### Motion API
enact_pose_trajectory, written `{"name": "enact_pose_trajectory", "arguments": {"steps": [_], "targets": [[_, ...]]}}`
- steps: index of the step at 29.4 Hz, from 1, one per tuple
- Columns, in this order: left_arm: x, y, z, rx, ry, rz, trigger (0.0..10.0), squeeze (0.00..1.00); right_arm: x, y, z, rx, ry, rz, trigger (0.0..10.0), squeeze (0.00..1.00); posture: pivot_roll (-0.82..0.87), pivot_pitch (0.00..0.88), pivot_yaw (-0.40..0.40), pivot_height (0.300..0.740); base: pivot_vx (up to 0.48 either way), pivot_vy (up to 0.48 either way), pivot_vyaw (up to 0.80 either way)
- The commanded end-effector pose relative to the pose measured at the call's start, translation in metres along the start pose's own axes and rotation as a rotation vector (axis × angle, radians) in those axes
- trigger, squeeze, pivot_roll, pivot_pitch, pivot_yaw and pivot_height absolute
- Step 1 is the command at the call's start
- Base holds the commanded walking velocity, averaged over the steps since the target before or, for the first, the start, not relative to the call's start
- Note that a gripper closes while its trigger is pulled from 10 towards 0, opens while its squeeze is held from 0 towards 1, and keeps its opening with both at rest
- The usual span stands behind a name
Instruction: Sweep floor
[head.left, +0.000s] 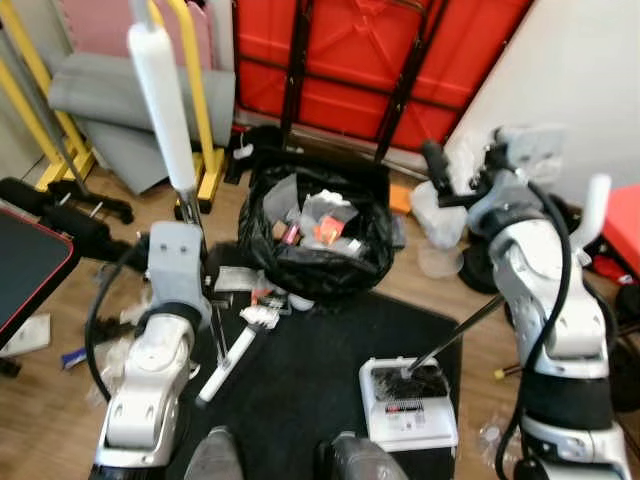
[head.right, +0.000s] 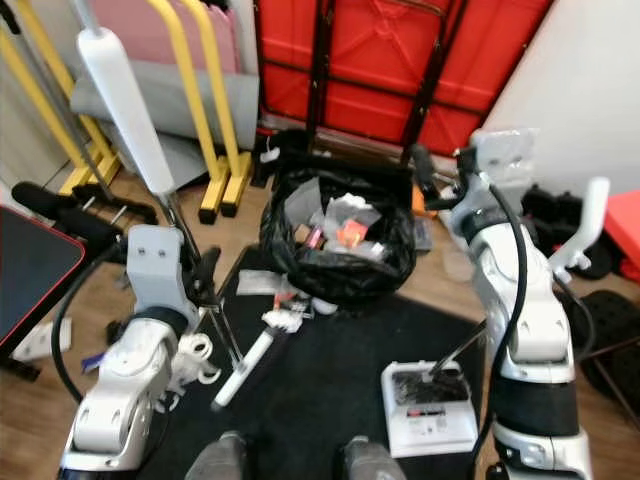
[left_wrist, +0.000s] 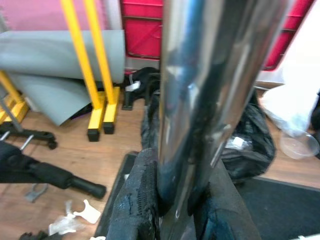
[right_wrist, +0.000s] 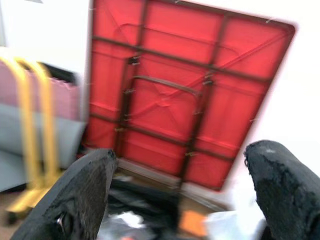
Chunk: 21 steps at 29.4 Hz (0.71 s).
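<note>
Left pincer (left_wrist: 175, 210) clamped on the chrome shaft of the broom (head.left: 178, 150), long axis running from the white grip, up and away, down to the small white brush head (head.left: 262, 317) on the black mat (head.left: 300, 390), just before the litter (head.left: 262, 292) at the bin's foot. Right pincer (right_wrist: 180, 195) raised, fingers apart and empty, well clear of the white dustpan (head.left: 410, 405) by the right foot. Black-lined bin (head.left: 316, 232) beyond the brush head, holding crumpled paper and wrappers.
</note>
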<state>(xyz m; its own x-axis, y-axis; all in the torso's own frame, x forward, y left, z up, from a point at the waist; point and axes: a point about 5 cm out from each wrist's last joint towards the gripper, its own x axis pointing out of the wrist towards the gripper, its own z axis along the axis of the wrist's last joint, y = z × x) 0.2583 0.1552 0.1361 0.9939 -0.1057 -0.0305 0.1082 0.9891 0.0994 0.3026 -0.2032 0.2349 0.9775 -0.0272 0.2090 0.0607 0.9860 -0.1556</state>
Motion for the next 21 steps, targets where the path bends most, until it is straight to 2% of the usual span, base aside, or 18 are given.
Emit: {"name": "enact_pose_trajectory", "arguments": {"steps": [1, 2, 3, 4, 5, 8, 10, 13, 17, 19, 21], "targets": [[-0.003, -0.012, 0.004, -0.004, -0.021, -0.100, 10.0, 0.00, -0.002, -0.013, -0.006, -0.062, 0.046, -0.080, 10.0, 0.00, -0.15, 0.167, -0.175, 0.740, 0.000, 0.000, 0.00], [-0.003, -0.012, 0.004, -0.004, -0.021, -0.100, 10.0, 0.00, -0.002, -0.013, -0.006, -0.062, 0.046, -0.080, 10.0, 0.00, -0.15, 0.167, -0.175, 0.740, 0.000, 0.000, 0.00], [-0.005, -0.014, 0.004, 0.010, -0.020, -0.112, 10.0, 0.00, -0.005, -0.031, -0.010, -0.134, 0.109, -0.182, 10.0, 0.00, -0.15, 0.171, -0.176, 0.740, 0.000, 0.000, 0.00], [-0.005, -0.014, 0.004, 0.010, -0.020, -0.112, 10.0, 0.00, -0.005, -0.031, -0.010, -0.134, 0.109, -0.182, 10.0, 0.00, -0.15, 0.171, -0.176, 0.740, 0.000, 0.000, 0.00], [-0.005, -0.014, 0.003, 0.013, -0.021, -0.115, 10.0, 0.00, -0.007, -0.041, -0.010, -0.150, 0.128, -0.233, 10.0, 0.00, -0.15, 0.174, -0.175, 0.740, 0.000, 0.000, 0.00], [-0.005, -0.014, 0.003, 0.015, -0.021, -0.118, 10.0, 0.00, -0.009, -0.048, -0.010, -0.166, 0.140, -0.266, 10.0, 0.00, -0.16, 0.178, -0.174, 0.740, 0.000, 0.000, 0.00], [-0.006, -0.015, 0.003, 0.022, -0.020, -0.124, 10.0, 0.00, -0.012, -0.061, -0.010, -0.192, 0.168, -0.332, 10.0, 0.00, -0.16, 0.184, -0.172, 0.740, 0.000, 0.000, 0.00], [-0.006, -0.015, 0.003, 0.026, -0.019, -0.129, 10.0, 0.00, -0.014, -0.067, -0.012, -0.184, 0.180, -0.348, 10.0, 0.00, -0.16, 0.184, -0.169, 0.740, 0.000, 0.000, 0.00], [-0.005, -0.016, 0.004, 0.053, -0.013, -0.138, 10.0, 0.00, -0.018, -0.070, -0.025, -0.078, 0.212, -0.335, 10.0, 0.00, -0.16, 0.190, -0.165, 0.740, 0.000, 0.000, 0.00], [-0.005, -0.016, 0.004, 0.053, -0.013, -0.138, 10.0, 0.00, -0.018, -0.070, -0.025, -0.078, 0.212, -0.335, 10.0, 0.00, -0.16, 0.190, -0.165, 0.740, 0.000, 0.000, 0.00], [-0.006, -0.016, 0.004, 0.057, -0.009, -0.145, 10.0, 0.00, -0.015, -0.066, -0.022, 0.054, 0.155, -0.278, 10.0, 0.00, -0.16, 0.193, -0.161, 0.740, 0.000, 0.000, 0.00]]}}
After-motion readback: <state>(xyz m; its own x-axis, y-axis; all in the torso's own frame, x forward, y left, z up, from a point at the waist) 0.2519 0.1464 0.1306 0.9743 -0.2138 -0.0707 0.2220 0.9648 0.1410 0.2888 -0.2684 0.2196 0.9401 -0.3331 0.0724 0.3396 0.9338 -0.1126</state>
